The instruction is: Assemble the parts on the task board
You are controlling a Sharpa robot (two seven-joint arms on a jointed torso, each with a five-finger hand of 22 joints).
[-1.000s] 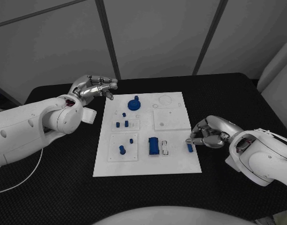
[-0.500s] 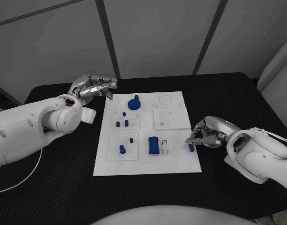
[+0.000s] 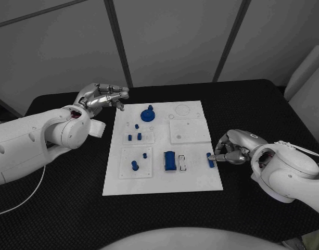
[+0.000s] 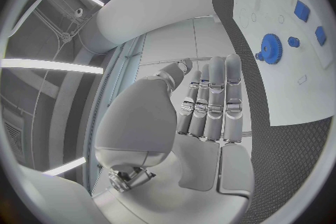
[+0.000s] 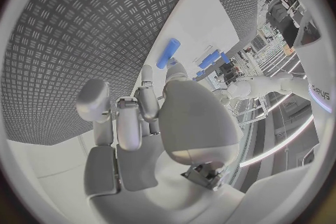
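At the near right edge of the task board [image 3: 163,185], the right hand [image 3: 231,148] has dropped slightly toward the tabletop [image 3: 69,177] over the last second, its fingers curled in against a small blue part [image 3: 210,159] lying at that edge. In the right wrist view one fingertip [image 5: 172,65] touches the end of this piece. Whether the part is pinched or merely pressed cannot be told from these views; it has not visibly left the board. Judgement: a grasp is being settled, not completed, and the piece has yet to be carried to a seat.

Just left of it on the near row stand a larger blue block [image 3: 170,160] and a small white holder [image 3: 135,165], both unmoved. Further back, a pair of small blue pieces [image 3: 135,137] sits in the middle left panel, and a blue gear [image 3: 148,114] rests at the far left of the board.

Beyond the board's far left corner, the left hand [image 3: 103,95] hovers above the tabletop, unchanged in place, fingers loosely bent, close together and holding nothing. Judgement: it is idle, and the assembly is at an early stage.
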